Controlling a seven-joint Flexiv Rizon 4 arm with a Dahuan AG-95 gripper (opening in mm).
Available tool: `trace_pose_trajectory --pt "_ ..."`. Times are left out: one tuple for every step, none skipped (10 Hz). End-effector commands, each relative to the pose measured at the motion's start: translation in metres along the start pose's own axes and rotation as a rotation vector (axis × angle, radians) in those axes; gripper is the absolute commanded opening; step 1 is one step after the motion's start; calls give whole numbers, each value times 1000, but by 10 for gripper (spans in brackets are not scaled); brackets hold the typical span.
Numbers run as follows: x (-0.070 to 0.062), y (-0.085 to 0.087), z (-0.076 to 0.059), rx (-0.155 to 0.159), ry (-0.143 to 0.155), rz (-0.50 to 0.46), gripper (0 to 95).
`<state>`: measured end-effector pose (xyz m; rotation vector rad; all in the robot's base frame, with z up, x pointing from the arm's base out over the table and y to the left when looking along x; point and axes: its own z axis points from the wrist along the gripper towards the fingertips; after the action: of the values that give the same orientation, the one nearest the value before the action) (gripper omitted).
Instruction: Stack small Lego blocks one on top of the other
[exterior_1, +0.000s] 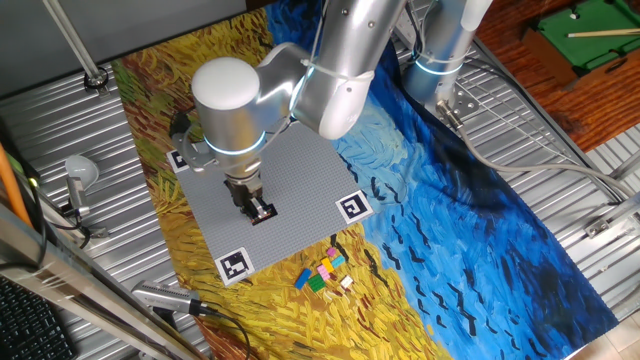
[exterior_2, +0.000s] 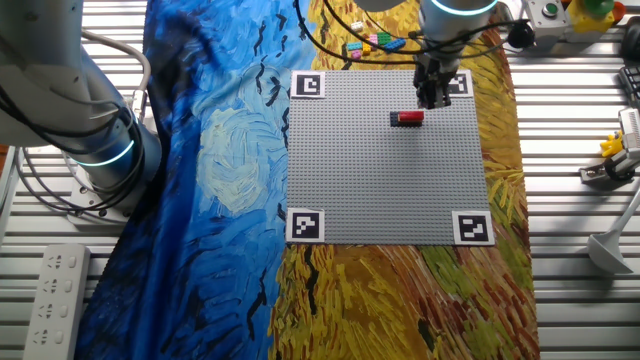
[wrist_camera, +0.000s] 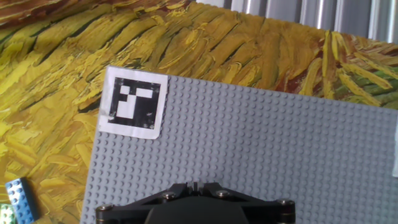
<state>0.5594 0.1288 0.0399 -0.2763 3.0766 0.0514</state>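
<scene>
On the grey baseplate (exterior_2: 385, 170), a red brick (exterior_2: 407, 118) lies just beside the tool (exterior_2: 433, 98); its spread can't be told.

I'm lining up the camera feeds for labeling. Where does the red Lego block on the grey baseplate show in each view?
One fixed view: red Lego block lies on the grey baseplate, right under the gripper.
The other fixed view: upper right of the baseplate, just left of and below the gripper.
Hand view: not in it; only baseplate studs show.
Shared landmark: the baseplate's square black-and-white corner markers, such as this marker.
</scene>
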Motion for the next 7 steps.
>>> trace_pose_trajectory --pt "4 -2 1 1 0 -16 0" --pt "7 -3 3 5 0 -31 0" --pt "8 -4 4 5 -1 -36 0" --pt "9 -4 4 7 0 -37 0" --pt "9 -5 4 8 -1 -39 0" --pt "9 -5 4 8 -1 -41 0" --pt "9 -6 4 9 -1 -42 0"
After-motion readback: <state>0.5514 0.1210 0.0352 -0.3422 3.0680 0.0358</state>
